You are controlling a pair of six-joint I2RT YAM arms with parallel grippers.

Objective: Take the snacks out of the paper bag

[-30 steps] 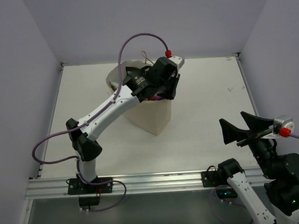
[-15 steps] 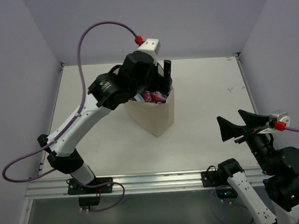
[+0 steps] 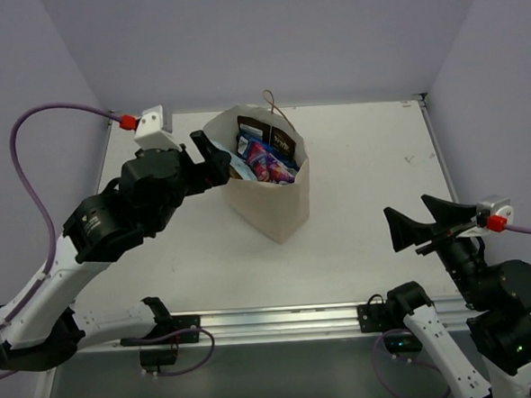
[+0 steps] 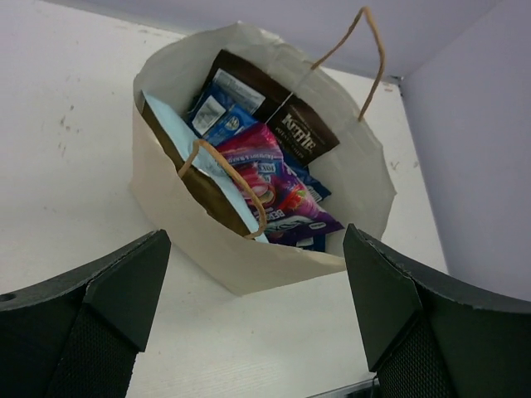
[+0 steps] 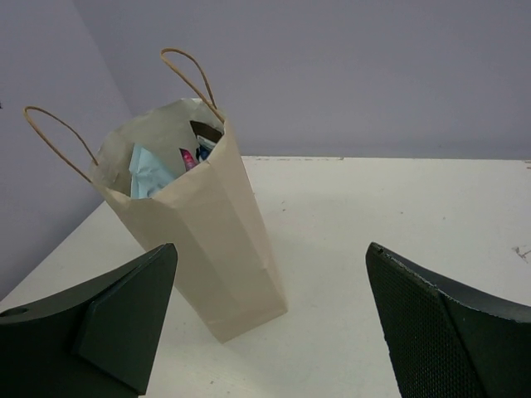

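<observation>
We've got the left claw point(image 4: 253, 249) open and empty beside the paper bag point(image 3: 272, 206), probably to line up on the snacks point(image 4: 267, 162) inside.

The top camera sits high behind the two arm bases point(image 3: 161, 332) and looks steeply down over the whole table point(image 3: 373, 183) from far back. The left wrist camera hangs close above the paper bag point(image 4: 207, 249), tilted down into its open mouth. The right wrist camera sits low and farther off, facing across the table at the bag's side. All three views share the bag.
</observation>
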